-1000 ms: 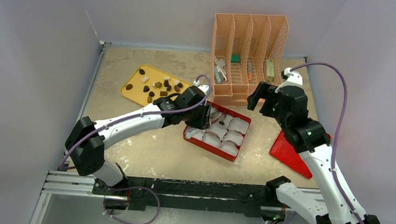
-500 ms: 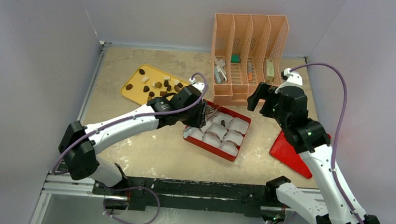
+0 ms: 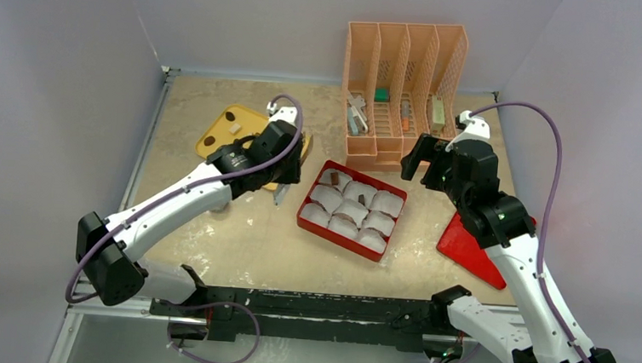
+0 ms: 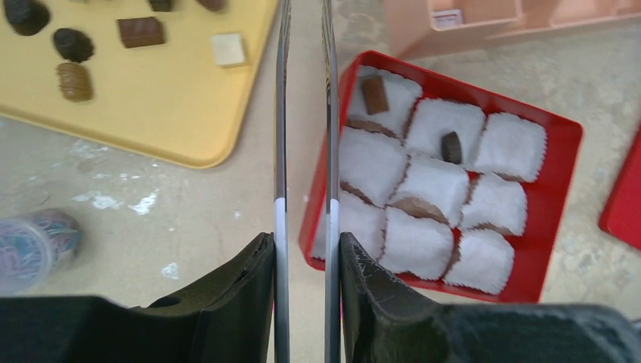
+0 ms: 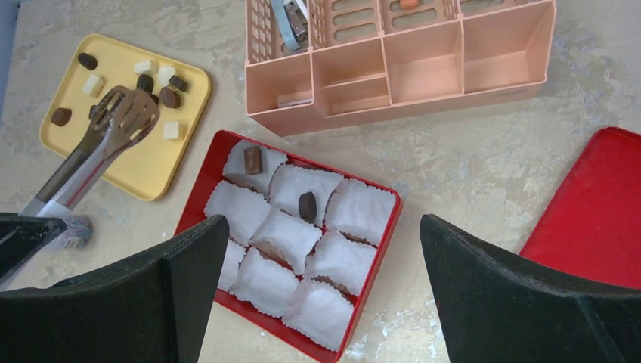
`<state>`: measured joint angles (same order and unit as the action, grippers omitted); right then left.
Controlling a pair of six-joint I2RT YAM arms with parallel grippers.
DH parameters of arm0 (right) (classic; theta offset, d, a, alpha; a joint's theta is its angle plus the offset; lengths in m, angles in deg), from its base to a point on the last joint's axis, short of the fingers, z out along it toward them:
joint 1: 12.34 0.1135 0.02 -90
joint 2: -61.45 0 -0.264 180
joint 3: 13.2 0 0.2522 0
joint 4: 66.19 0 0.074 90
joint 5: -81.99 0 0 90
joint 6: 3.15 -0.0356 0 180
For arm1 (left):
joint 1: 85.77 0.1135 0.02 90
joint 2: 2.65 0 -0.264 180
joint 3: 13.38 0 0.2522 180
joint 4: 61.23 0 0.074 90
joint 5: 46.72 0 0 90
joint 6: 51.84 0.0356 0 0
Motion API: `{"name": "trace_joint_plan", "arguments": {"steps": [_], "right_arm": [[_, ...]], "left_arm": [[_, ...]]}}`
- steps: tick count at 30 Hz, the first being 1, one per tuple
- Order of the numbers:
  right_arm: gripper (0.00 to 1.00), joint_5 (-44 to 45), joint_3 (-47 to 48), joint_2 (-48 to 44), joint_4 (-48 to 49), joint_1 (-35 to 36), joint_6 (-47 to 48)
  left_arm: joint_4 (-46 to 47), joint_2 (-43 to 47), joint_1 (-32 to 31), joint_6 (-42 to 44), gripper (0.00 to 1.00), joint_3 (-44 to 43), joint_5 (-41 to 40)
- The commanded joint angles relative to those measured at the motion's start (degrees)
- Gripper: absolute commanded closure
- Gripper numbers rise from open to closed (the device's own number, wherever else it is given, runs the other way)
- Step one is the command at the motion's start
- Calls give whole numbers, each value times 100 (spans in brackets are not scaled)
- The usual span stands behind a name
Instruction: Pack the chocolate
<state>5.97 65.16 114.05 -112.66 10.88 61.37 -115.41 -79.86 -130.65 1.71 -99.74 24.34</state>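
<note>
**Tongs over the tray, two pieces boxed**

The table (image 3: pixel 237 235) carries a peach organiser (image 3: pixel 402 68) at the back and a red box (image 3: pixel 339 243) of white paper cups (image 4: pixel 423 242) in the middle. A red lid (image 3: pixel 467 247) lies to the right and a yellow tray (image 3: pixel 249 118) to the left.

The top view shows both arms, but the left arm hides the working end of the tongs (image 5: pixel 91 151). Only the right wrist view shows their slotted head above the tray, among the pieces; I cannot tell whether it grips one. The left wrist view gives just their two thin arms, close and parallel, with the left gripper (image 4: pixel 304 249) clamped on them. The right gripper (image 5: pixel 323 227) hangs to the right of the box, jaws wide apart with nothing between them.

Most of the chocolate (image 4: pixel 141 32) lies on the tray. Two pieces sit in the box's row nearest the organiser: a brown bar (image 4: pixel 374 94) in the left corner cup and a dark oval (image 4: pixel 451 147) in the middle cup. Each has its long axis pointing roughly towards the organiser.
</note>
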Motion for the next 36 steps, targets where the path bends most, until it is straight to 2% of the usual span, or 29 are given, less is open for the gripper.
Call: {"name": "trace_joint_plan", "arguments": {"steps": [1, 15, 36], "right_arm": [[1, 39, 0, -64, 125, -15, 102], [1, 107, -17, -49, 125, -19, 139], [1, 167, -34, -13, 163, -19, 196]], "left_arm": [[106, 183, 405, 12, 68, 158, -71], [395, -521, 661, 443, 66, 449, -231], [679, -960, 847, 601, 62, 617, -235]]}}
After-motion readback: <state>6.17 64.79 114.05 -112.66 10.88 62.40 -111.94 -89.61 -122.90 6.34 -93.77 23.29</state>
